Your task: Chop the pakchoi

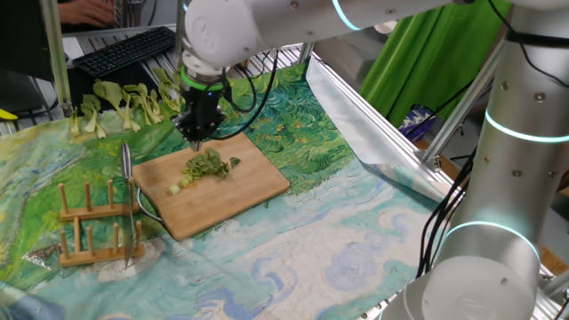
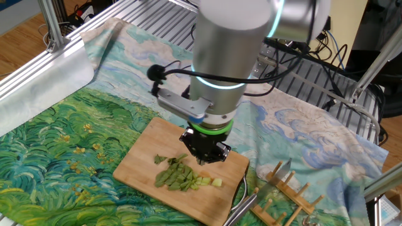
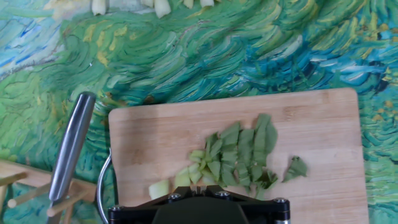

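Bamboo is the landmark here: left of the cutting board (image 1: 212, 182) a knife (image 1: 127, 173) rests on a wooden rack (image 1: 96, 224), on the board's middle the pakchoi (image 1: 206, 166) lies already cut into short pieces, and the gripper (image 1: 196, 133) hangs well above the board's middle. Its jaws carry nothing visible and are closed. Chopping looks largely done; any further cut needs the knife, so I would approach its handle squarely, clear of the rack's pegs

Gripper (image 1: 195, 133) fingertips: not visible in hand view, only the black housing at 6 o'clock.
Uncut pakchoi (image 3: 160, 6): cropped at 12 o'clock.
Knife (image 3: 69, 149) blade: hidden.
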